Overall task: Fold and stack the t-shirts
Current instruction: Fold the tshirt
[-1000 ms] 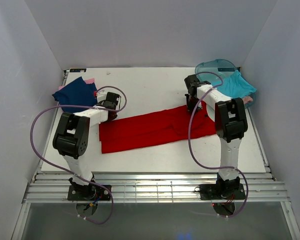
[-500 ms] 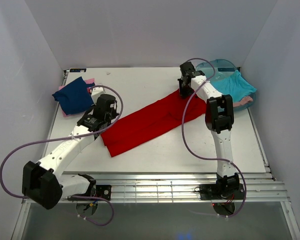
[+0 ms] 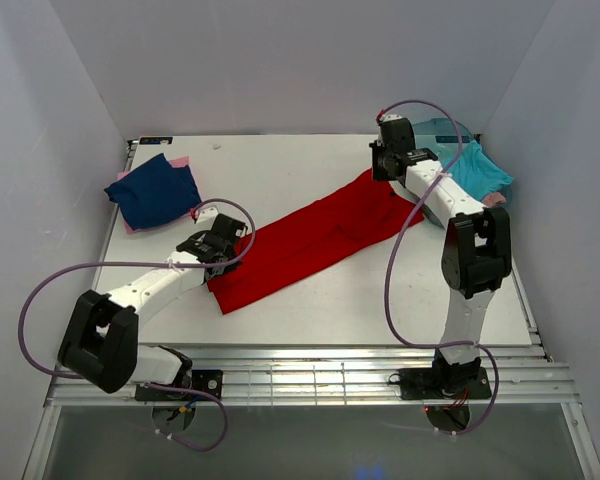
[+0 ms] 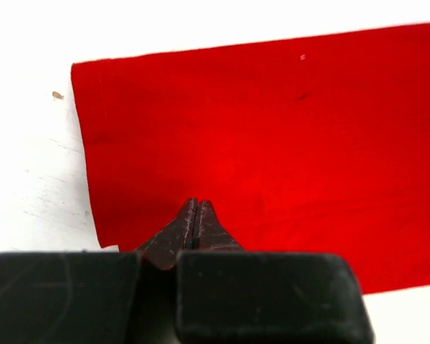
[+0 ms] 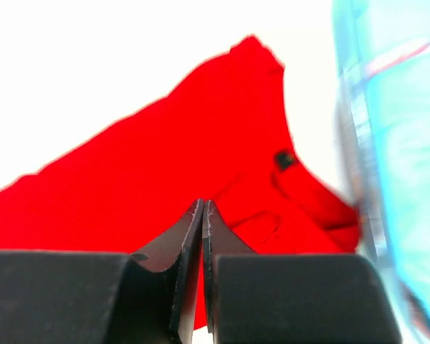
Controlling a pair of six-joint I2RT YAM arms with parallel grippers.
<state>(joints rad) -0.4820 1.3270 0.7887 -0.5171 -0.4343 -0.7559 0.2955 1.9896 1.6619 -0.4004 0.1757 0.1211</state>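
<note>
The left arm and right arm share white links, black joints, looping purple cables and dark gripper fingers.

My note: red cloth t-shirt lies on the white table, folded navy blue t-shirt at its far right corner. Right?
No. The top external view shows the folded navy blue t-shirt at the far left corner; the red cloth t-shirt does lie on the white table.

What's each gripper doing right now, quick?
Left gripper: closed over the red t-shirt, no cloth visibly pinched.
Right gripper: closed, nothing visibly held.
</note>
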